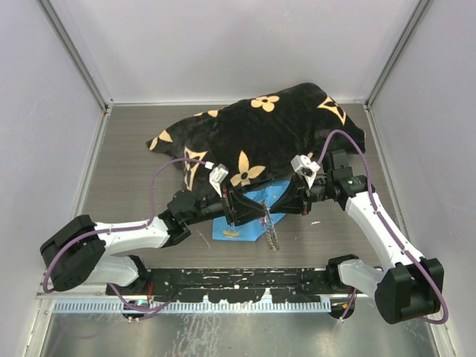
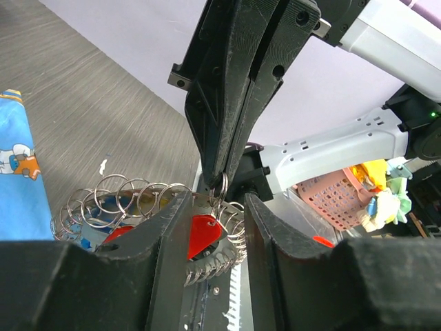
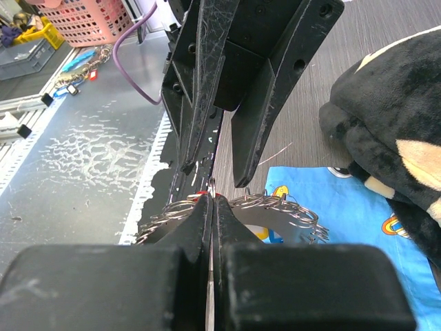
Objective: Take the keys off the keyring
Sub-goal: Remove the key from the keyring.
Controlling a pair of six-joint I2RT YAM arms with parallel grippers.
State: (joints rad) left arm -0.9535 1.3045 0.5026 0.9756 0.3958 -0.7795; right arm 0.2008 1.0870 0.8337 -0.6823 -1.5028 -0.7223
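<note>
Right hand (image 3: 211,203), pressed together, pinches the thin silvery chain-like metal keyring (image 2: 89,207). Left hand (image 2: 212,215) is spread, with a small red-headed silver key (image 2: 204,233) between its fingers.

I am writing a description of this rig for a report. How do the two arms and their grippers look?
The left arm and the right arm have smooth white shell links joined by bulky black joint housings. A thin purple cable loops along each arm. The left gripper and the right gripper are matte black, each with two flat, wedge-shaped fingers that taper to narrow tips.
</note>
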